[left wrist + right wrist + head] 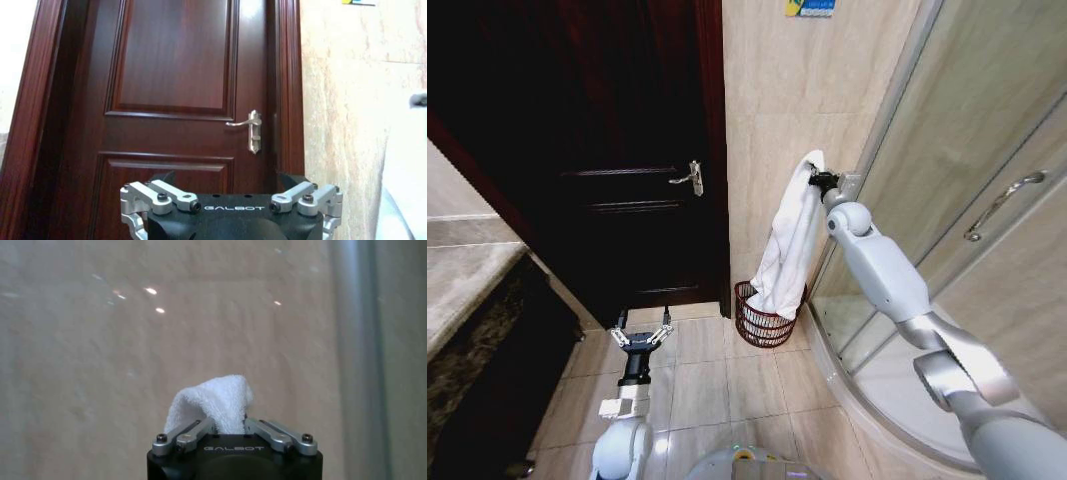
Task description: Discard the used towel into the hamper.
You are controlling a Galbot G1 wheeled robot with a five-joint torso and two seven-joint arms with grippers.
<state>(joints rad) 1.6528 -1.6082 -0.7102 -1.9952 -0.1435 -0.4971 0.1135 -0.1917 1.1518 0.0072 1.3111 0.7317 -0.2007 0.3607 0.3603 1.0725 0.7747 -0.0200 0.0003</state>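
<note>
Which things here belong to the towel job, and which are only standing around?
Belong to the job:
white towel, hanging over the hamper
hamper
right gripper, fingers shut on the towel

Just there:
dark wooden door
door handle
shower enclosure
left gripper, idle, low

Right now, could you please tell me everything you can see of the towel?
The towel is white, soft terry cloth by its looks. The right gripper is shut on its top end, which bunches into a peak past the fingers in the right wrist view. From there it hangs long and loosely folded against the beige tiled wall, beside the shower door frame. Its lower end reaches the rim of the dark red wire hamper on the floor.
</note>
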